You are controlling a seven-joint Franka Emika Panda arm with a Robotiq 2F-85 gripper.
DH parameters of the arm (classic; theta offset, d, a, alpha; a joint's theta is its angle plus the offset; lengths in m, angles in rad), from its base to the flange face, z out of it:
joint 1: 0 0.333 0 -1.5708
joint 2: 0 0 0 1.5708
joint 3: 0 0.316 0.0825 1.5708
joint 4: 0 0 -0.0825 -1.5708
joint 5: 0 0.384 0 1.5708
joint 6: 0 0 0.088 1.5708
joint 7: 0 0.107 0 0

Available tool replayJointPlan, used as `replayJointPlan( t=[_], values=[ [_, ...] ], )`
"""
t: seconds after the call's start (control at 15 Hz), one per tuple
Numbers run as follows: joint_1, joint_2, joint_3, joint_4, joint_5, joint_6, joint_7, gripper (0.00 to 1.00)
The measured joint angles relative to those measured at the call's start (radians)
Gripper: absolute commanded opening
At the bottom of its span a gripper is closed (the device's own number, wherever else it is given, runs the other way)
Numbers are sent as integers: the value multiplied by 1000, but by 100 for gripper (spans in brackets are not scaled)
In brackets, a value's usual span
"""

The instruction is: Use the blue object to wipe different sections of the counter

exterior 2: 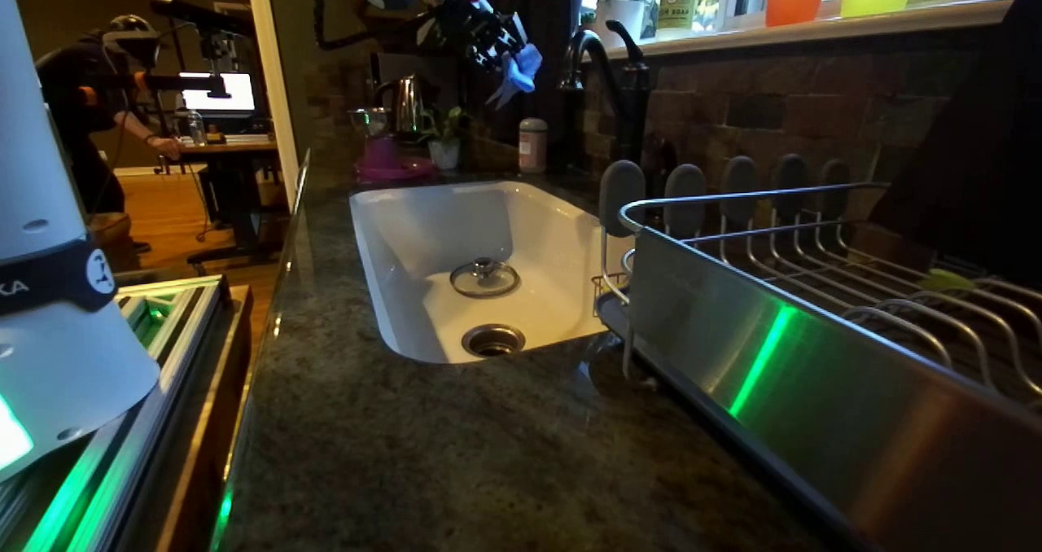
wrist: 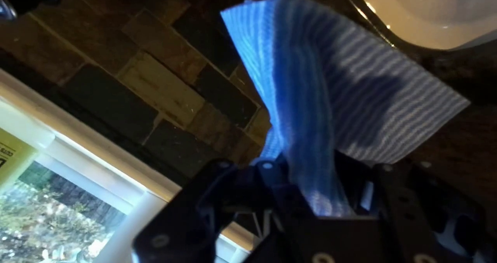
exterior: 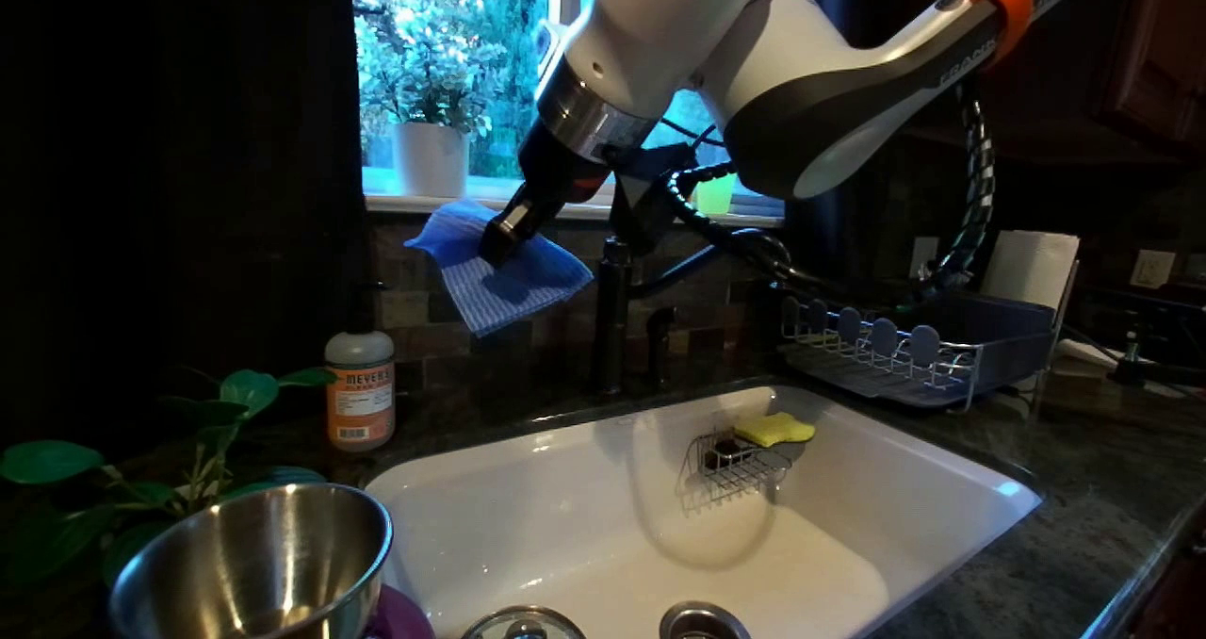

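Observation:
The blue object is a striped cloth, seen in both exterior views and in the wrist view. My gripper is shut on the cloth and holds it in the air, well above the counter. The cloth hangs folded and spread out from the fingers, near the tiled wall below the window sill. In the wrist view the cloth runs between the dark jaws, and the fingertips are partly hidden by it. The counter also shows in an exterior view, dark and mottled.
A soap bottle stands below the cloth, near a plant and a metal bowl. The black faucet rises behind the white sink. A dish rack stands on the counter beside the sink. Pots line the sill.

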Motion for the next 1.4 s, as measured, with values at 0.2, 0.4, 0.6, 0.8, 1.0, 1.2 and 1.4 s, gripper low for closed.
replayJointPlan(
  t=[0.2,0.4,0.6,0.8,1.0,1.2,1.4],
  values=[
    [-3,18,-4,18,0,-1,26,3],
    [-20,18,-23,14,-47,79,32,3],
    [-97,22,-63,-2,-213,335,75,3],
    [-146,29,-96,0,-277,444,92,12],
    [-131,29,-87,2,-274,437,92,3],
    [-129,37,-84,2,-246,434,90,3],
    [-141,87,-84,1,-170,439,84,3]
  ],
)
